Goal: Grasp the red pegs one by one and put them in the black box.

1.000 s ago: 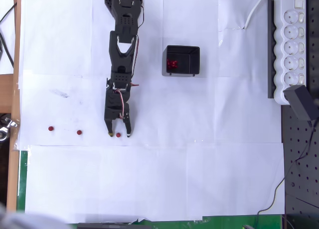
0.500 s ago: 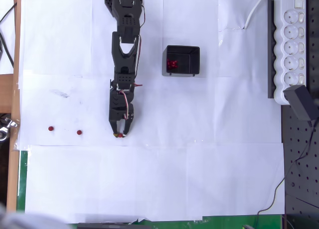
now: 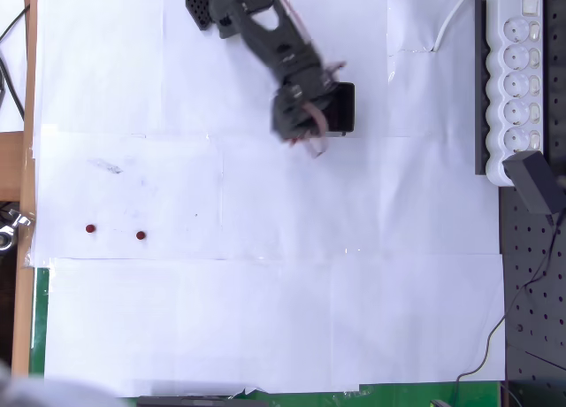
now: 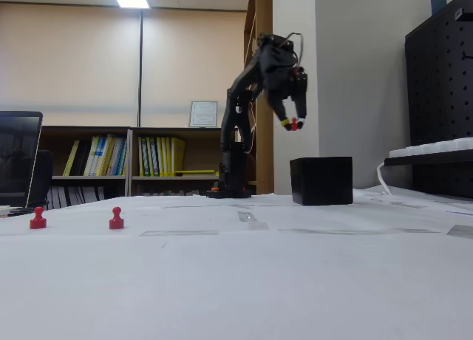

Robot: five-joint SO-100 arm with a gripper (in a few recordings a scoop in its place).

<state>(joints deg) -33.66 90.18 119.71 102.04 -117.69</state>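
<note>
Two red pegs (image 3: pixel 89 228) (image 3: pixel 141 235) sit on the white paper (image 3: pixel 265 318) at the left of the overhead view, near each other and well apart from everything else; the fixed view shows them (image 4: pixel 38 219) (image 4: pixel 116 219) standing upright. Over on the right, the gripper (image 4: pixel 293 124) hangs in the air with its fingers pinched on a third red peg (image 4: pixel 294 123), above and just left of the black box (image 4: pixel 321 180). From above, the blurred gripper (image 3: pixel 308 143) overlaps the near left corner of the black box (image 3: pixel 343 106). A white power strip (image 3: pixel 520 80) lies along the far right edge.
</note>
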